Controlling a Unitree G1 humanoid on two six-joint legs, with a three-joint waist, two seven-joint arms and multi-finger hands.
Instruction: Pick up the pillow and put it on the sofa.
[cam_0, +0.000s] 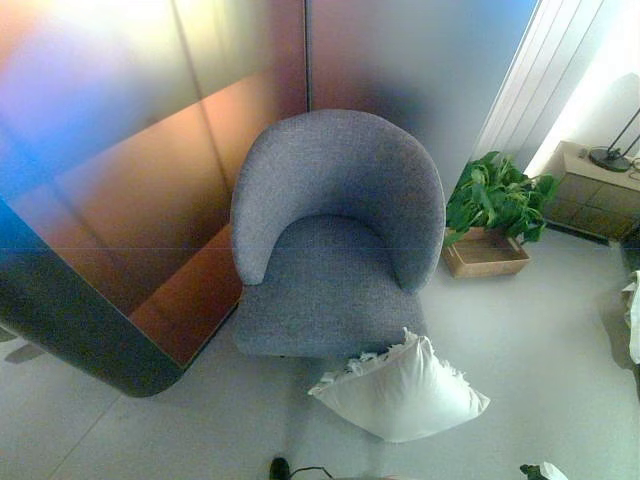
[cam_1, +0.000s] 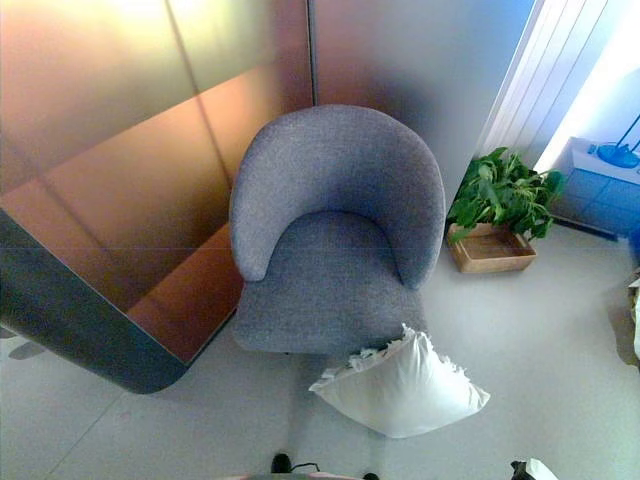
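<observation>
A white pillow (cam_0: 402, 389) with fringed corners lies on the light floor. It leans against the front right corner of a grey round-backed armchair (cam_0: 335, 235), whose seat (cam_0: 325, 275) has nothing on it. A small dark and white part of my right hand (cam_0: 543, 471) shows at the bottom edge, to the right of the pillow and apart from it. My left hand is not in view.
A potted green plant (cam_0: 497, 200) in a wooden box (cam_0: 487, 254) stands to the right of the chair. A glossy curved wall panel (cam_0: 120, 250) runs along the left. A low cabinet (cam_0: 600, 190) stands at the far right, and a white object (cam_0: 632, 315) at the right edge.
</observation>
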